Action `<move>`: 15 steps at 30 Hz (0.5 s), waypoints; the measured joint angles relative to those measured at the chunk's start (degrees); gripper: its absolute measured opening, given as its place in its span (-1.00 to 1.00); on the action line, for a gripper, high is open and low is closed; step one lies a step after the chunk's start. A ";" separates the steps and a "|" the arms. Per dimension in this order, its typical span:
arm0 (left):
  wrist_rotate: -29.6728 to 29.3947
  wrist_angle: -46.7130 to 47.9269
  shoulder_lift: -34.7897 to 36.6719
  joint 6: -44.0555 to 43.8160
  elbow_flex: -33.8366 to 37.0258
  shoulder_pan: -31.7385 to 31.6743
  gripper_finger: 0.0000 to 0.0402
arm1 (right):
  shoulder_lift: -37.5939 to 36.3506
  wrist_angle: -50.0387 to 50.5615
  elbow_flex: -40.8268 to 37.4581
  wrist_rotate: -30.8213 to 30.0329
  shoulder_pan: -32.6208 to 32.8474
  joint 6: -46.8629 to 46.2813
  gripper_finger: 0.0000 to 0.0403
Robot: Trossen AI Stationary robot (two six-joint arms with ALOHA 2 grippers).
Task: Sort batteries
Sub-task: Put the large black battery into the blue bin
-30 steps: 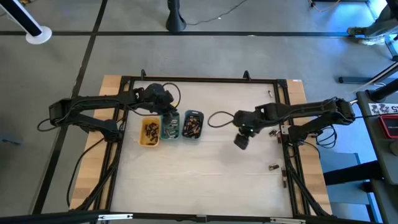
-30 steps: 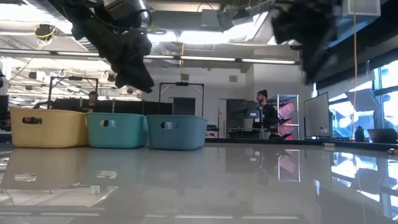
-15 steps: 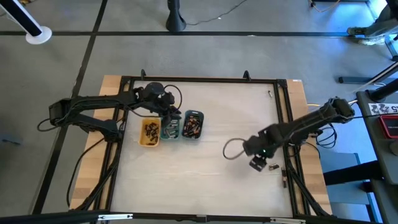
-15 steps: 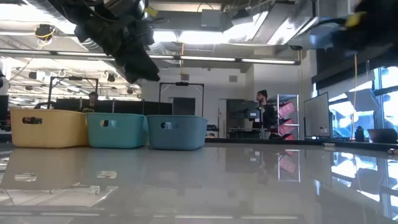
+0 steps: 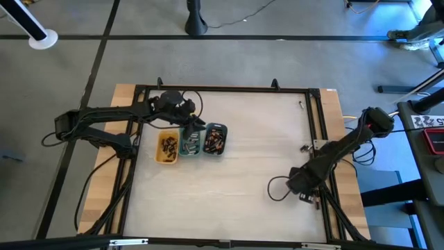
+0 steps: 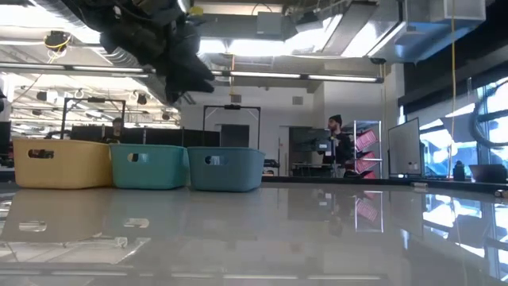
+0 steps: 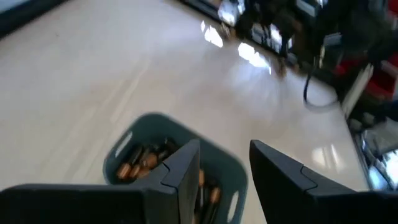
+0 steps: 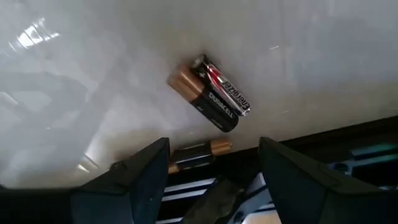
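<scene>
Now R pincer (image 8: pixel 211 171), fingers spread and empty, is hovering over two batteries (image 8: pixel 208 102) lying at bench (image 5: pixel 236 187) edge — stiff, smooth, prob. rolling, so am judging mid-body grip across dia. safest; L pincer (image 7: pixel 224 171) agape over grey-blue tray (image 7: pixel 134 134).

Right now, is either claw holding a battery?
No. Both are open and empty: the right claw hovers over loose batteries by the table's edge, and the left claw hangs above the grey-blue tray.
</scene>
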State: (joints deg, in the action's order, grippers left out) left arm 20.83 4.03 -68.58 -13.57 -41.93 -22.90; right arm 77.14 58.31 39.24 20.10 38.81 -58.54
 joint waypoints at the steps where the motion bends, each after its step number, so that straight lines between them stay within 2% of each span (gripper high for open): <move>1: -0.59 -1.29 0.00 -1.40 0.00 0.00 -0.35 | 0.00 -0.66 -0.81 0.00 0.77 0.00 0.23; 5: -2.96 -4.68 0.00 -5.69 0.00 -0.04 -0.35 | 0.00 -5.13 -4.14 -0.54 3.80 0.37 0.23; 9: -5.68 -5.30 0.00 -8.72 0.00 -0.04 -0.35 | -0.02 -9.27 -6.25 -3.79 5.72 0.36 0.21; 15: -7.18 -5.19 0.00 -11.70 0.00 -0.04 -0.35 | -0.17 -9.71 -7.72 -6.87 5.86 1.32 0.04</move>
State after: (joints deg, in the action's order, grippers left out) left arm 13.65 -1.16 -68.58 -25.28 -41.93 -22.94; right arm 76.97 48.60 31.53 13.23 44.66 -57.22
